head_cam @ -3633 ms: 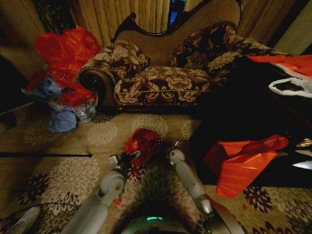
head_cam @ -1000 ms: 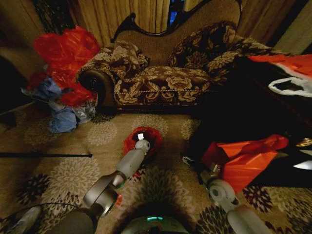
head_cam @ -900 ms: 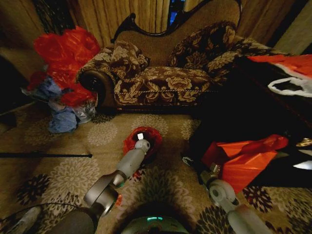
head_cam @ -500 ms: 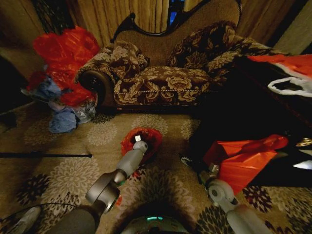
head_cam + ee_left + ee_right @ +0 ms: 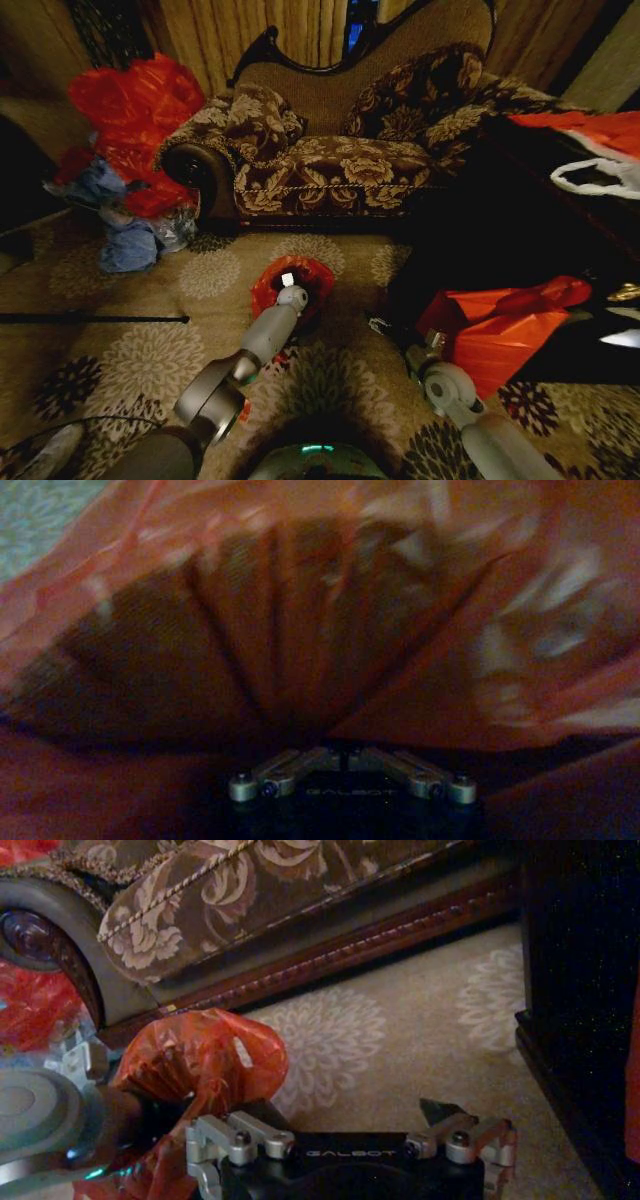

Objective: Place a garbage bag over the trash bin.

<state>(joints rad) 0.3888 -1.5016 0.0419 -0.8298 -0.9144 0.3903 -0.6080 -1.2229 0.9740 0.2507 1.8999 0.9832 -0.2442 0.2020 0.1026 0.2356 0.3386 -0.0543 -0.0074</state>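
**Inspector:** Fingers (image 5: pixel 208 1137) of the right gripper (image 5: pixel 338 1123) stand spread apart, with nothing between them. It hangs low over the carpet (image 5: pixel 400 1057), near the trash bin (image 5: pixel 305 316), which is on its left, and touching neither the bin nor the bag.

**Supervisor:** And the left gripper?

**Inspector:** The left gripper (image 5: pixel 345 763) is down inside the garbage bag (image 5: pixel 300 272). Its wrist view looks into red film that wraps round on all sides, with a dark ribbed wall behind it. I judge that wall to be the bin seen through the plastic. Its fingers are shut, as seen at the bottom of that view.

**Supervisor:** Where does the bag sit?

**Inspector:** On the bin, which stands on the carpet in front of the sofa (image 5: pixel 330 170). Red plastic is bunched round the rim and bulges outward on the sofa side. The right wrist view shows it puffed up rather than lying flat.

**Supervisor:** Why hold the arms that way?

**Inspector:** My assessment is that the left arm is pushing the liner into the cavity so it seats. The right arm is empty and close by, which suits tucking the loose rim. I rate the task mostly done, with the fit not yet tidy.
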